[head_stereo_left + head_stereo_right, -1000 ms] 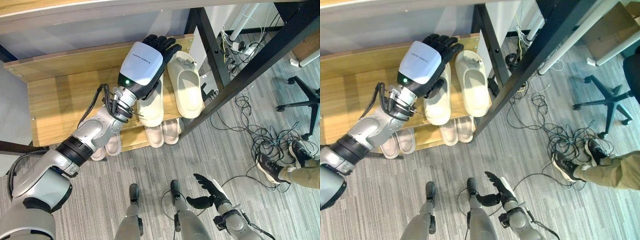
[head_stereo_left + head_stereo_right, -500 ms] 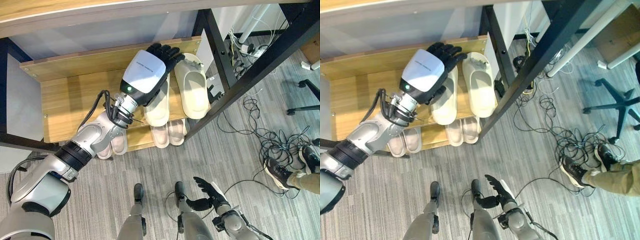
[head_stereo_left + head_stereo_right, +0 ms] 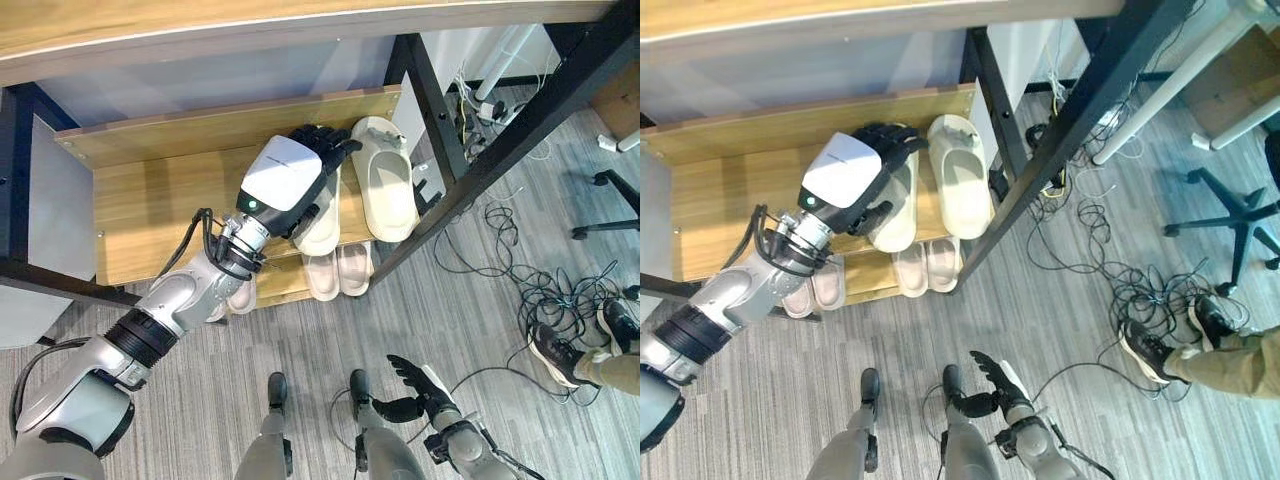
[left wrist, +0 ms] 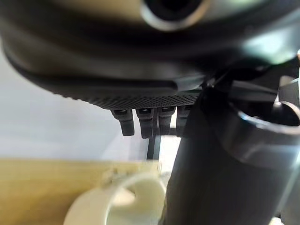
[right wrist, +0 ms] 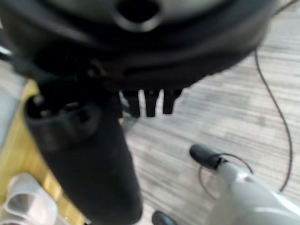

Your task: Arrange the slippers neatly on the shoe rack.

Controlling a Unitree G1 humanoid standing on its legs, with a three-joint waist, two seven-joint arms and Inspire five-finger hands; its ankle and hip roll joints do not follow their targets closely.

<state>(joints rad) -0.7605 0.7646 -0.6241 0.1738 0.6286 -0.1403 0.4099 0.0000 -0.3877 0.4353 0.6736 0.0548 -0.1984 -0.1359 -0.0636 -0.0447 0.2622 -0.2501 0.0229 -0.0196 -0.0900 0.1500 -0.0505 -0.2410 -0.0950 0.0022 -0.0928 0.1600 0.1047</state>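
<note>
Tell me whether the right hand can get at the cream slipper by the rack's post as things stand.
Probably not: the right hand hangs open low over the floor, far from that cream slipper on the shoe rack.

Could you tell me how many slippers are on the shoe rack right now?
6: two cream ones on the upper shelf, one free, one under the left robot hand; a pair and another pair below. Others may be hidden.

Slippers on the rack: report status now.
Left hand open, on cream slipper, upper shelf. Its mate alongside. Right hand open, low, idle. Nothing obstructing.
</note>
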